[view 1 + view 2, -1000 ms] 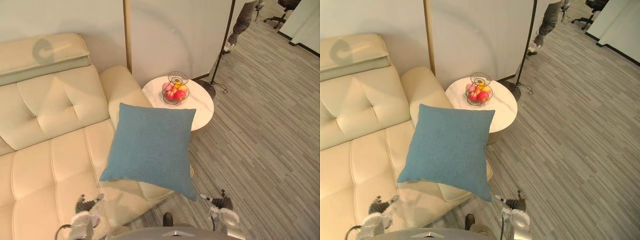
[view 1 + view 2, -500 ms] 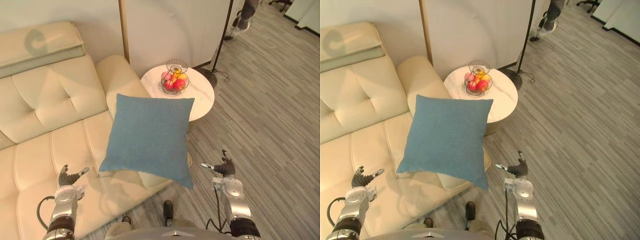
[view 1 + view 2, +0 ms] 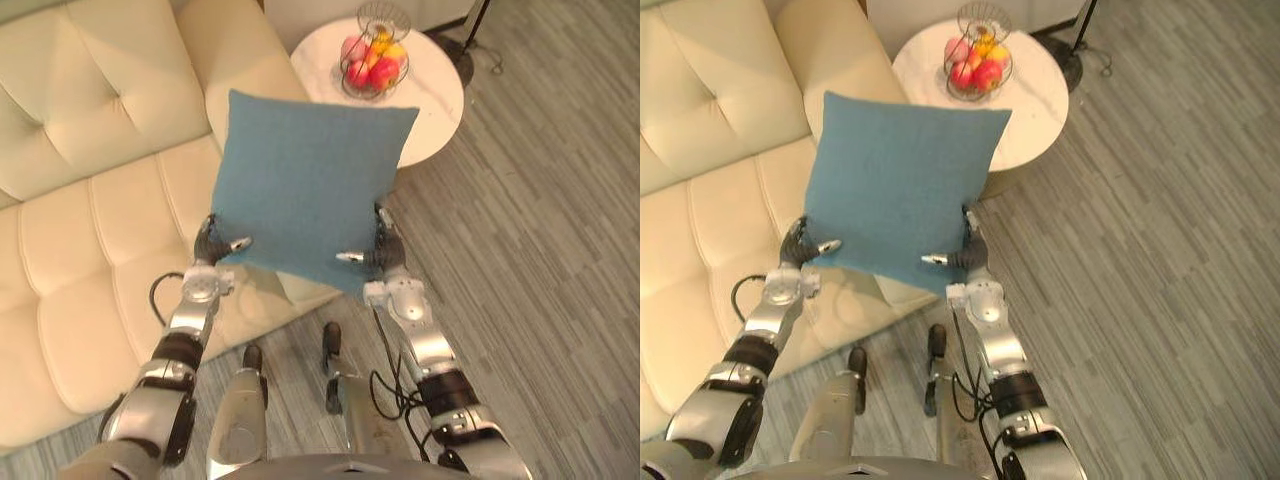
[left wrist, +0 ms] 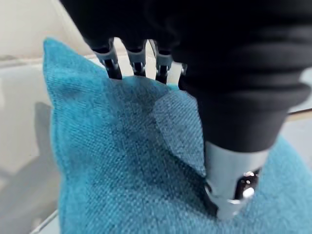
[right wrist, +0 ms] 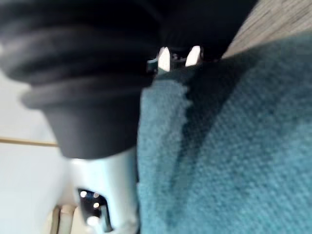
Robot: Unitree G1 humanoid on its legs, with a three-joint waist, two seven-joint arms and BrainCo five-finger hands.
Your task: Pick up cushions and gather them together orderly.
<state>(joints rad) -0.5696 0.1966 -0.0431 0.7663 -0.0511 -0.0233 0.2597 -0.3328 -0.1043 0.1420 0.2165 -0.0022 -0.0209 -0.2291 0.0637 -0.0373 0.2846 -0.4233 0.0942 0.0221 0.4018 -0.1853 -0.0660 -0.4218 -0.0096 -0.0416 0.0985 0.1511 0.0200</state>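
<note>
A blue square cushion [image 3: 305, 180] leans on the front corner of the cream sofa [image 3: 90, 230], by its armrest. My left hand [image 3: 212, 250] is at the cushion's lower left corner. Its straight fingers [image 4: 113, 66] reach behind the cloth and its thumb [image 4: 229, 195] lies across the front. My right hand [image 3: 380, 255] is at the lower right corner in the same way, with its thumb over the front face and its fingers [image 5: 163, 58] along the back edge. Neither hand has closed. The cushion's lower edge lies between each thumb and its fingers.
A round white side table [image 3: 435, 85] stands just past the cushion and carries a wire basket of fruit [image 3: 375, 65]. A floor lamp's base [image 3: 470, 55] and cable lie beyond it. Grey plank floor [image 3: 540, 250] stretches to the right.
The camera has tipped down and closer. Both hands have risen from low beside the sofa to the cushion's lower corners, and their thumbs now lie over its front.
</note>
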